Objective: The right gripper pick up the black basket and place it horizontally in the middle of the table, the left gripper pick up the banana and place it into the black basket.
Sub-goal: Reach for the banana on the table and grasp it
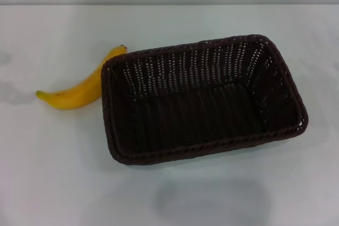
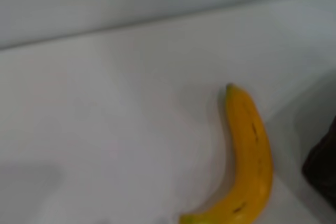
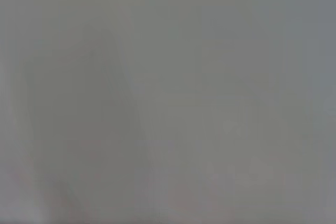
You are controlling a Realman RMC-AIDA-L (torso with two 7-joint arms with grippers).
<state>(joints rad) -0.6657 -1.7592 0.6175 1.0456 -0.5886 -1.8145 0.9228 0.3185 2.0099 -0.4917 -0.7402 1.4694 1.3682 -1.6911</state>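
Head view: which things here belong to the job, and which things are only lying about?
Belong to the job:
- black basket, empty, lying slightly tilted
- banana, on the table, left of the basket and against its corner

Only lying about:
- nothing else is visible; neither gripper is in view

Banana (image 1: pixel 79 89) partly hidden behind black basket (image 1: pixel 204 99) rim; basket cut by left wrist edge; right wrist view featureless blur.
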